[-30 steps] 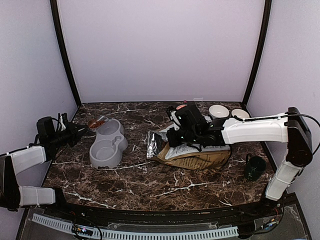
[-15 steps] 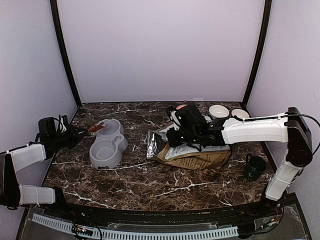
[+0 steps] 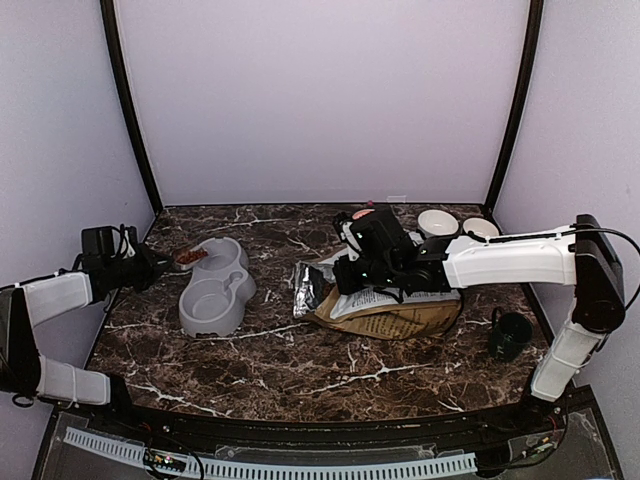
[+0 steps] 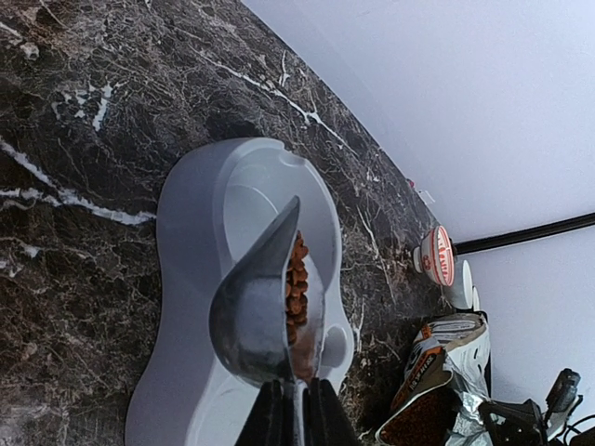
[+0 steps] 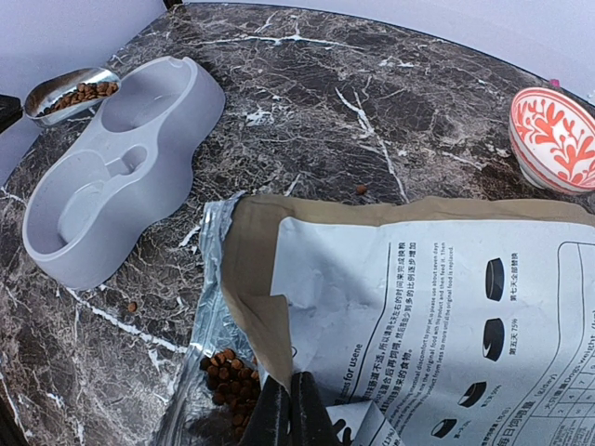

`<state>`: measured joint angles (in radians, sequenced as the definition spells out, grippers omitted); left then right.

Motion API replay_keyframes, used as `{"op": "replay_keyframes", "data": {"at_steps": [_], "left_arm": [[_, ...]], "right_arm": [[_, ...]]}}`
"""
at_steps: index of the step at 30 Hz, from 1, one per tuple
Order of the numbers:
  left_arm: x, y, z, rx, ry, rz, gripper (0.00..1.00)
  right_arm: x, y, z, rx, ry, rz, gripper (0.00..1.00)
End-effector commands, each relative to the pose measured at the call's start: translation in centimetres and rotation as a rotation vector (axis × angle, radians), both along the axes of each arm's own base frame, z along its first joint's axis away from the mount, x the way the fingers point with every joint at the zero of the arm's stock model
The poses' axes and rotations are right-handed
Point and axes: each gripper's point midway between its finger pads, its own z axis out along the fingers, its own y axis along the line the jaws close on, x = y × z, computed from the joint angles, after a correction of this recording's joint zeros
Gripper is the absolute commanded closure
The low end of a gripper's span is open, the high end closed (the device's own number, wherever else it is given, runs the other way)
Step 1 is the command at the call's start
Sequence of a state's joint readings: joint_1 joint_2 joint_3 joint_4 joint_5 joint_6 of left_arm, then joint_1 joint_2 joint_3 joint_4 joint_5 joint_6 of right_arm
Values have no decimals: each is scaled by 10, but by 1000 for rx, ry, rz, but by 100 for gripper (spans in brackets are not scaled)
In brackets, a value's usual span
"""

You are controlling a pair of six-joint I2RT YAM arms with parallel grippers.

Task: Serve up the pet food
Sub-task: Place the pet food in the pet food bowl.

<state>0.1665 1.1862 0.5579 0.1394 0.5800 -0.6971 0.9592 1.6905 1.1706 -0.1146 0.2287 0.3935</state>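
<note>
My left gripper [image 3: 150, 268] is shut on the handle of a metal scoop [image 4: 251, 311]. The scoop holds a small load of pet food [image 4: 297, 279] and hangs level by the left rim of the far compartment of the grey double bowl [image 3: 215, 290]. Both compartments of the bowl [image 5: 121, 158] look bare. My right gripper [image 5: 290, 400] is shut on the upper edge of the dog-food bag [image 5: 418, 279], which lies flat with its mouth facing the bowl. More pet food [image 5: 228, 372] shows inside the foil mouth. The scoop [image 5: 70, 90] also shows at the far left of the right wrist view.
A red-and-white patterned bowl [image 5: 556, 137] and two white bowls [image 3: 437, 222] stand behind the bag. A dark cup [image 3: 510, 335] sits at the right near the right arm. Stray pellets [image 5: 361, 190] lie on the marble table [image 3: 300, 370].
The left arm has moved a little, and the scoop has come slightly nearer and lower beside the bowl's far compartment. The right arm and bag have not moved.
</note>
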Motion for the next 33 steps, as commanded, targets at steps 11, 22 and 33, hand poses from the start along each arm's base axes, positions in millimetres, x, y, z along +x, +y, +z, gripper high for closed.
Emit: {"op": "replay_keyframes", "data": {"at_steps": [11, 22, 33], "left_arm": [[7, 2, 6, 125, 13, -11, 100], [13, 0, 10, 151, 21, -25, 100], [13, -2, 12, 178, 22, -34, 100]], "right_arm": [[18, -13, -4, -44, -31, -65, 100], [18, -15, -3, -45, -33, -68, 100], [17, -15, -3, -39, -30, -66, 100]]}}
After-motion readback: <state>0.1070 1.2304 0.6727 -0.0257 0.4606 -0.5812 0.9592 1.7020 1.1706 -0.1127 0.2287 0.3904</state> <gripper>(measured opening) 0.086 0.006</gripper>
